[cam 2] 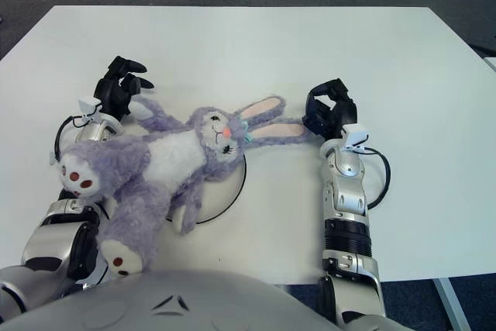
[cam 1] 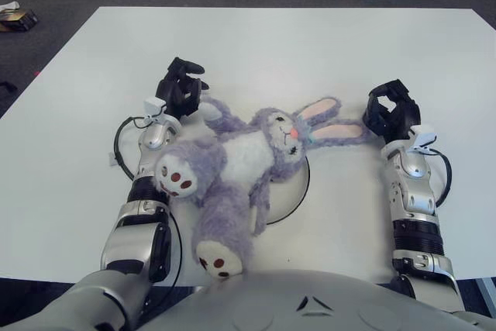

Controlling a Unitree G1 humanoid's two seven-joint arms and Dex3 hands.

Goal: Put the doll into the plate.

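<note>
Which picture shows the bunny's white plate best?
The right eye view: the plate shows a slightly longer curve of rim beside the bunny. The left eye view shows a similar edge; the bunny covers most of it in both.

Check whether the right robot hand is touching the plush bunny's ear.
Cannot tell. In the right eye view the right robot hand sits at the tip of the plush bunny's lower ear, with no plain gap or contact.
</note>
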